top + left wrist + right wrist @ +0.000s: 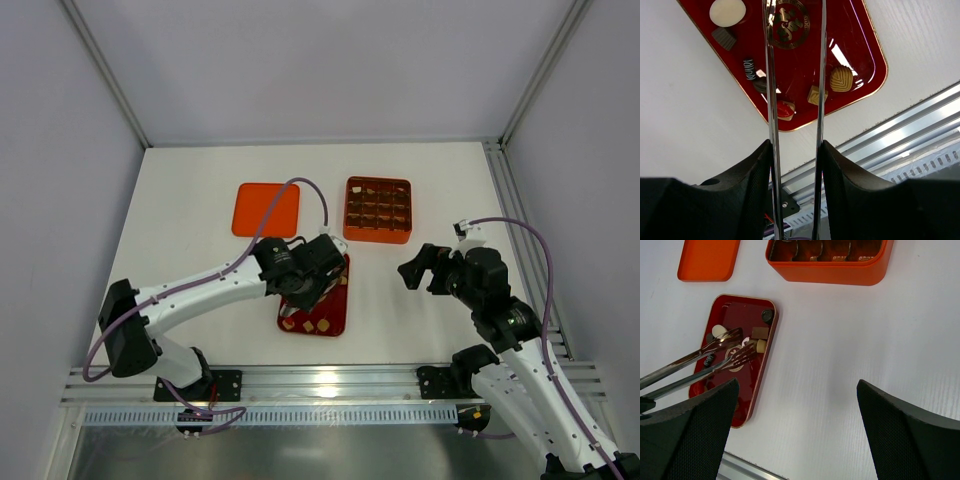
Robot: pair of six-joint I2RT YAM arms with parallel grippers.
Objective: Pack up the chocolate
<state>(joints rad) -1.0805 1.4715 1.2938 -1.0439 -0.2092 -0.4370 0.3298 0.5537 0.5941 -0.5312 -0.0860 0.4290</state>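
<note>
Left gripper (796,165), bottom centre, is clamped on metal tongs (771,100) whose tips hang over the dark red tray (860,40), where loose chocolate pieces (841,79) lie; more sit in the orange box (830,272), upper frame. Right gripper (797,400) gapes wide, holding nothing

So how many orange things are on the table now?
2. The flat orange lid lies beyond the red tray, a little left; the orange box with a grid of cells stands apart to its right. A small one could be hidden under the left arm.
</note>
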